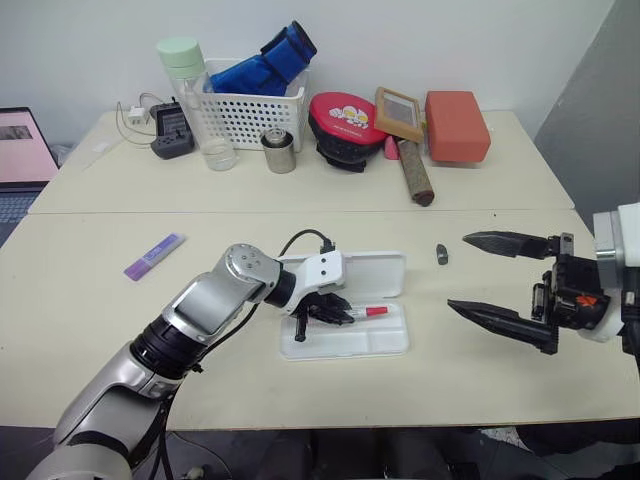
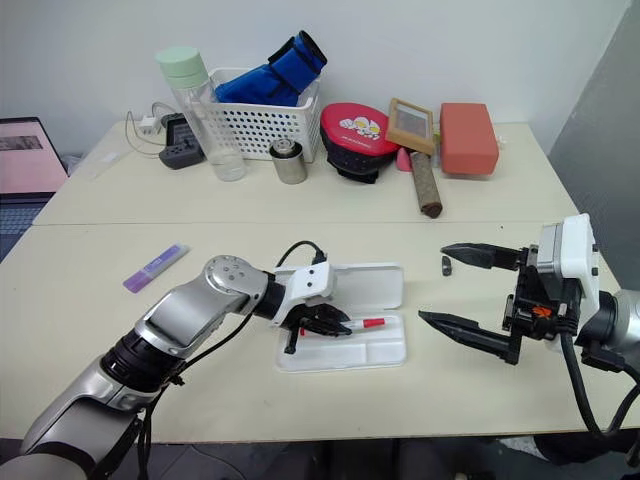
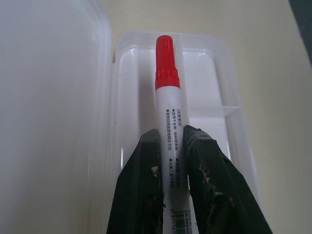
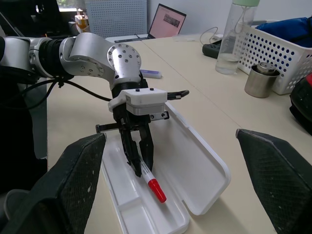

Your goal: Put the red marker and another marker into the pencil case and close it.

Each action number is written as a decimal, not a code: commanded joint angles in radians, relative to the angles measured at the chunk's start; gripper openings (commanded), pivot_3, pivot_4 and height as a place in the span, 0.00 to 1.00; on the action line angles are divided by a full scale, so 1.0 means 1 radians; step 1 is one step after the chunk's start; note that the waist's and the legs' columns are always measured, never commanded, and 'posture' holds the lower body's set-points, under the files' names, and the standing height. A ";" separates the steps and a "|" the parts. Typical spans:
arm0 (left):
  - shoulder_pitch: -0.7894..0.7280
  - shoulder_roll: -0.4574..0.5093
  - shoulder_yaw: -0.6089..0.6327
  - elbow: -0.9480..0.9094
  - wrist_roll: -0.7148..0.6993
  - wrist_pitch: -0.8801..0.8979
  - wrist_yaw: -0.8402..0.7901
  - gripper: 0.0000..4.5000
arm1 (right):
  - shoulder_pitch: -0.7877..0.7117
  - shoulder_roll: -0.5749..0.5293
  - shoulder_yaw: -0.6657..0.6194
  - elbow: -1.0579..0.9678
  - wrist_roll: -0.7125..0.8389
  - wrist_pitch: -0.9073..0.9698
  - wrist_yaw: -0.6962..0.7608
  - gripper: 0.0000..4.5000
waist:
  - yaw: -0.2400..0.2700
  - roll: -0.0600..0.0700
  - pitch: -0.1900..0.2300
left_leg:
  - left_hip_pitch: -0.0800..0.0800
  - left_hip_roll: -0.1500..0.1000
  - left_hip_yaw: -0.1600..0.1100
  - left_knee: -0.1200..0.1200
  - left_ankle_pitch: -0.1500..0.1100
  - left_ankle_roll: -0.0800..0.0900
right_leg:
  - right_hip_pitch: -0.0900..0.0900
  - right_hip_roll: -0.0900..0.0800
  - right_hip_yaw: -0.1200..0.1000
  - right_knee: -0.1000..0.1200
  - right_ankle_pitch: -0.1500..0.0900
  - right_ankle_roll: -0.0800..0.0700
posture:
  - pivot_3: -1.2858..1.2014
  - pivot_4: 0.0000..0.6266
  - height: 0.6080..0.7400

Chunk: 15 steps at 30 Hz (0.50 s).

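The pencil case [image 1: 385,341] lies open near the table's front edge, its lid [image 1: 385,272] flat behind the tray. My left gripper [image 1: 335,310] is shut on the red marker [image 1: 368,313], holding it low over the tray with the red cap [image 3: 165,61] pointing right along the long compartment. I cannot tell whether the pen touches the tray. The purple marker [image 1: 154,255] rests on the table far to the left. My right gripper [image 1: 488,278] hovers open to the right of the case, with nothing between its fingers.
A small dark grey nub [image 1: 441,253] lies between the case and my right gripper. Along the back stand a white basket [image 1: 250,110] with blue cloth, a bottle [image 1: 195,95], a metal cup [image 1: 279,151], a red box [image 1: 345,122] and an orange block [image 1: 456,125]. A laptop [image 1: 20,150] sits far left.
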 commanded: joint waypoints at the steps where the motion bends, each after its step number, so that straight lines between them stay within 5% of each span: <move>1: -0.024 -0.020 0.008 -0.032 -0.005 0.000 -0.027 0.08 | 0.005 0.001 -0.021 -0.024 0.012 -0.020 -0.008 1.00 | 0.000 0.000 0.000 | 0.000 0.000 0.000 0.000 0.000 0.000 | 0.000 0.000 0.000 0.000 0.000 0.000 | 0.52 0.24 1.00; 10: -0.020 -0.025 0.020 -0.061 0.010 0.033 -0.030 0.08 | 0.015 0.001 -0.024 -0.027 0.018 -0.023 -0.015 1.00 | 0.000 0.000 0.000 | 0.000 0.000 0.000 0.000 0.000 0.000 | 0.000 0.000 0.000 0.000 0.000 0.000 | 0.52 0.24 1.00; 15: -0.019 -0.027 0.020 -0.058 0.023 0.034 -0.021 0.38 | 0.016 -0.003 -0.025 -0.023 0.022 -0.022 -0.016 1.00 | 0.000 0.000 0.000 | 0.000 0.000 0.000 0.000 0.000 0.000 | 0.000 0.000 0.000 0.000 0.000 0.000 | 0.52 0.24 1.00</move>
